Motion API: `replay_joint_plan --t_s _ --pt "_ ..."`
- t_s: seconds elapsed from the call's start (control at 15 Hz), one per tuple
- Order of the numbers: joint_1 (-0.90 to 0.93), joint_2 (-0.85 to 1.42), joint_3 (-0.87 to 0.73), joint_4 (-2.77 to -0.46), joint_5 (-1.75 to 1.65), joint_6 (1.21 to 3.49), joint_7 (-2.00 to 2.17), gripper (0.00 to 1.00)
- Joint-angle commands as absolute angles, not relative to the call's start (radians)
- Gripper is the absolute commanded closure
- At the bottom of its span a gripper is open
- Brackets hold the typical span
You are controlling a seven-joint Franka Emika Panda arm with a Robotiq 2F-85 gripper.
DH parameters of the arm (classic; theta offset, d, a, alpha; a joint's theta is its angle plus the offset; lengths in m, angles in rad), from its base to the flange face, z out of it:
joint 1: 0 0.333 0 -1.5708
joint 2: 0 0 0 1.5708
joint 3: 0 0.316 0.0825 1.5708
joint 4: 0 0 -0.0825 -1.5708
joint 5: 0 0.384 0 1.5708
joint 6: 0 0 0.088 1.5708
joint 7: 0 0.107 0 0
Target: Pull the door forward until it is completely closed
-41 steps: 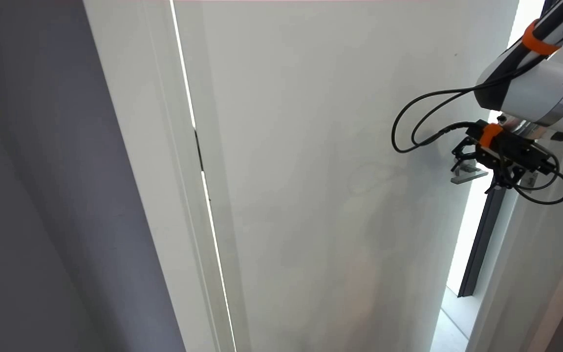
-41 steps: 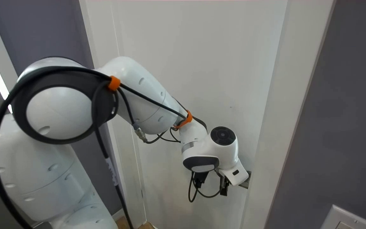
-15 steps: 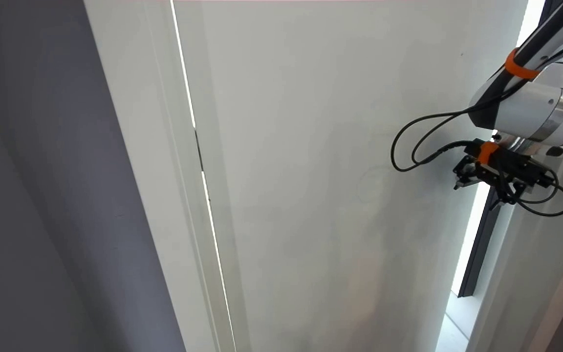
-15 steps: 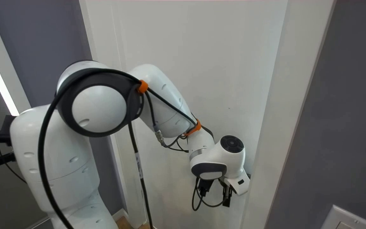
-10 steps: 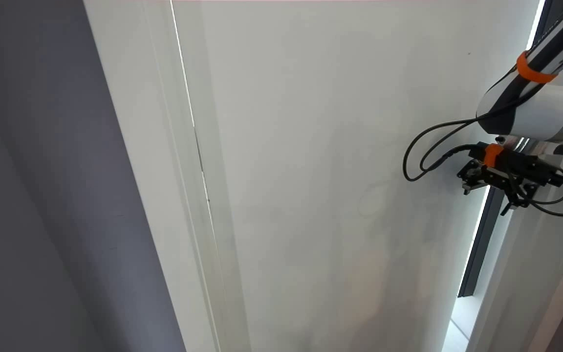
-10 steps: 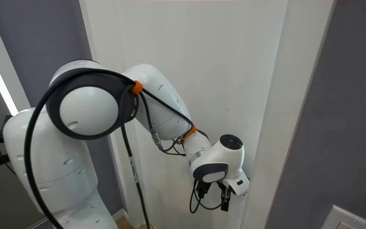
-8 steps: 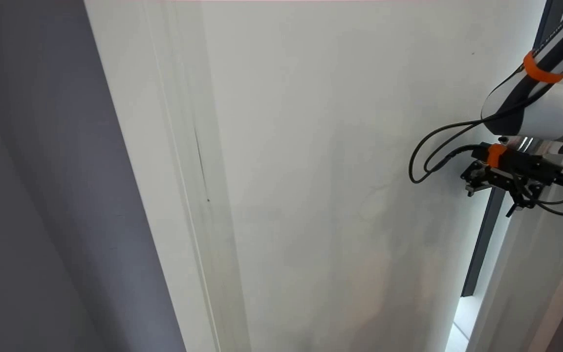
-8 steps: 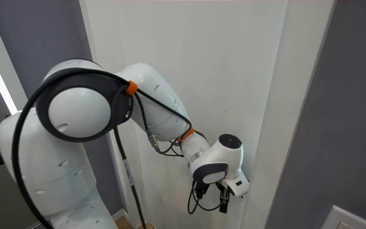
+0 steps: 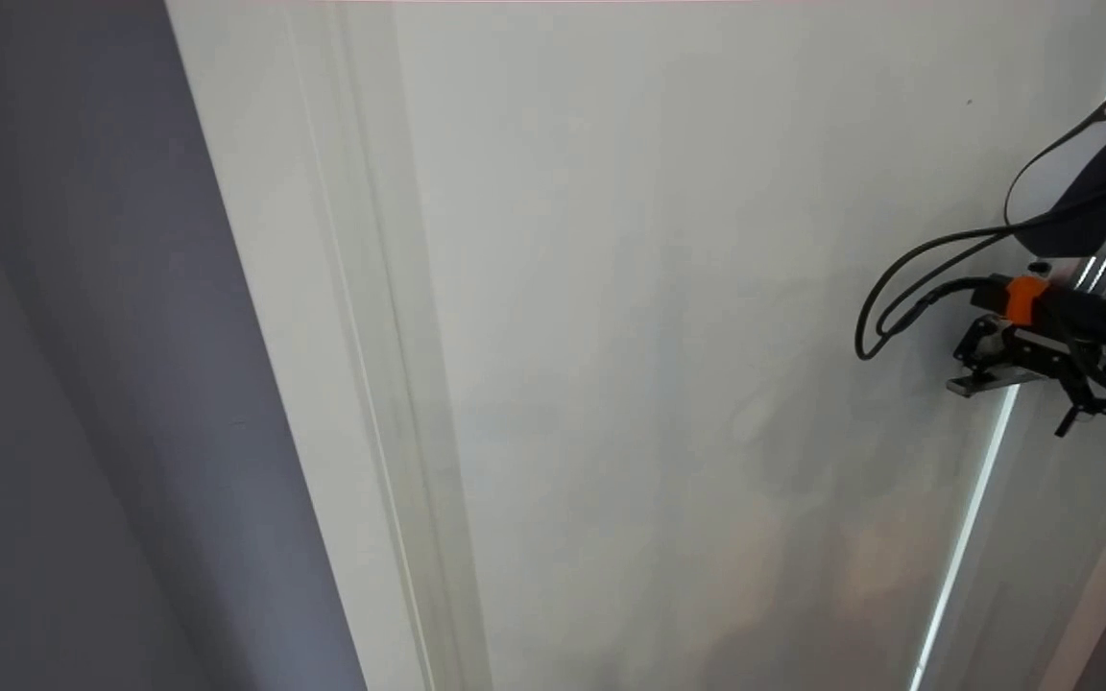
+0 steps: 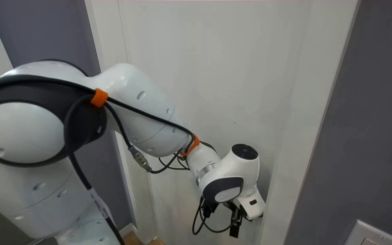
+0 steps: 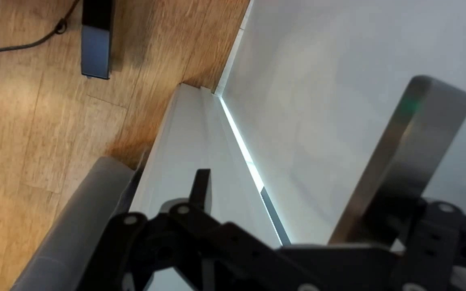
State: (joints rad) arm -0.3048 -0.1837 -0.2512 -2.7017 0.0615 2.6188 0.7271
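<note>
Our gripper (image 11: pixel 295 198) stands wide apart, clamping nothing, so we judge one side hooks the handle (image 11: pixel 405 155) to pull the nearly closed door (image 9: pixel 687 336).

Arm (image 10: pixel 148 131) bent and angled between 4 and 5 o'clock in an exterior view, wrist (image 10: pixel 237 170) held at 5 o'clock, gripper (image 9: pixel 1014 401) seen at 3 o'clock in an exterior view, fingers (image 11: pixel 201 189) spread.
</note>
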Motion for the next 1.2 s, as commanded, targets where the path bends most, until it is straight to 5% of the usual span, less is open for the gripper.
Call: replay_joint_plan --t_s 0.0,1.13 --pt "-0.374 -0.255 -0.244 -2.736 0.008 2.568 0.758 0.00" --pt "-0.284 -0.377 -0.240 -2.768 0.233 2.527 0.363 0.00"
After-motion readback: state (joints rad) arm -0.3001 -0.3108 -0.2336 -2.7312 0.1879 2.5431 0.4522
